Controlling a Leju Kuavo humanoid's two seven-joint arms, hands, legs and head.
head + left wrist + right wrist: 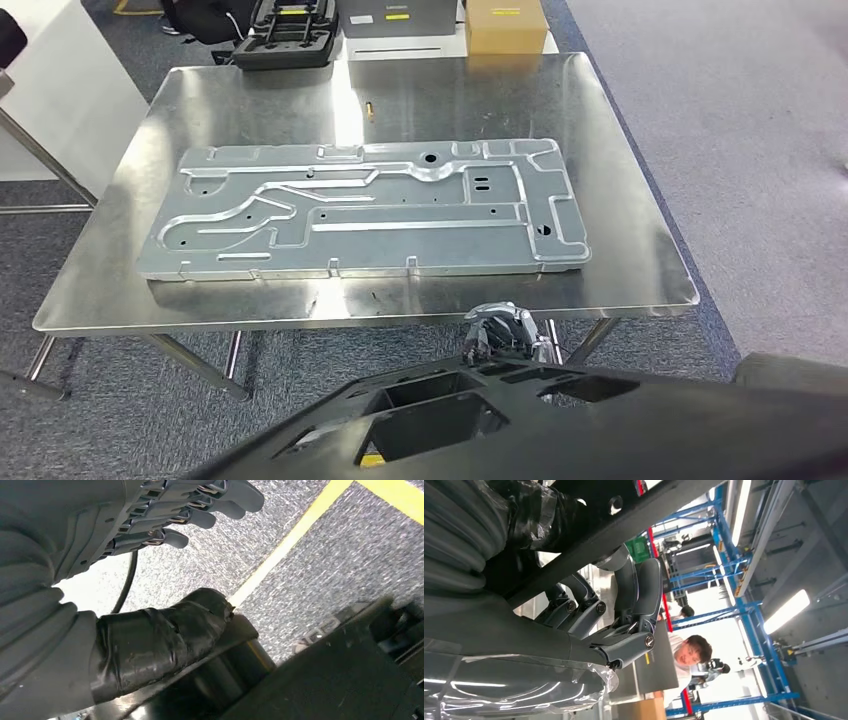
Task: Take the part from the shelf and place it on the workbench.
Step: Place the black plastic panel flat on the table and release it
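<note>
The part [520, 420], a black moulded frame with open cut-outs, spans the near edge of the head view, just short of the worktop [640, 270] and not yet on it. The right hand [503, 332] grips its far edge from beneath, its fingers [644, 595] curled up around a black bar of the frame in the right wrist view. The left hand [150, 525] points down at the part's side, its tape-wrapped thumb lying along a dark edge while its fingers [220, 500] stretch out, slightly apart, over speckled carpet with a yellow floor line [295, 535]. On the steel worktop lies a large stamped metal panel [370, 205], flat and well inside the edges. Behind the worktop stand a black case [288, 35] and a cardboard box [505, 25]. A person [684, 655] shows in the right wrist view, among blue racking [744, 580].
</note>
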